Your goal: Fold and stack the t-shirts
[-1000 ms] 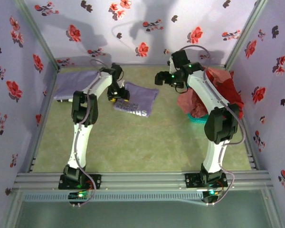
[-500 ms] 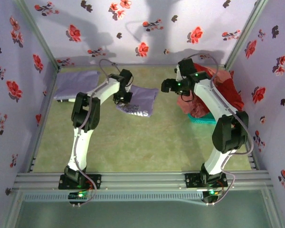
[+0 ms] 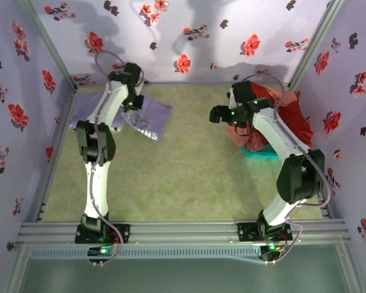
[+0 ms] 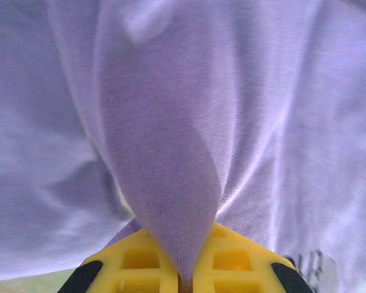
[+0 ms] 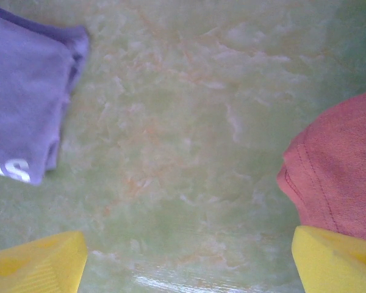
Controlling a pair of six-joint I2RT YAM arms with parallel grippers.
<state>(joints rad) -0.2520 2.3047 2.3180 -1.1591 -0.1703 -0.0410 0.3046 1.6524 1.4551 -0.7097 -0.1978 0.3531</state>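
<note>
A folded lavender t-shirt with white lettering hangs from my left gripper at the back left. In the left wrist view the yellow fingers are shut on a pinched fold of that lavender t-shirt. A plain lavender t-shirt lies folded in the back left corner, just left of the held one. My right gripper hovers open over bare table, its yellow fingertips wide apart. Red and pink t-shirts are heaped at the right; a red t-shirt edge sits beside the right finger.
A teal basket peeks out under the red heap by the right wall. Flowered walls enclose the green table on three sides. The lettered shirt's corner shows at the left of the right wrist view.
My left gripper closed on the lettered lavender shirt and carried it left and back, toward the plain folded one. The right gripper drifted slightly right and stayed open.
</note>
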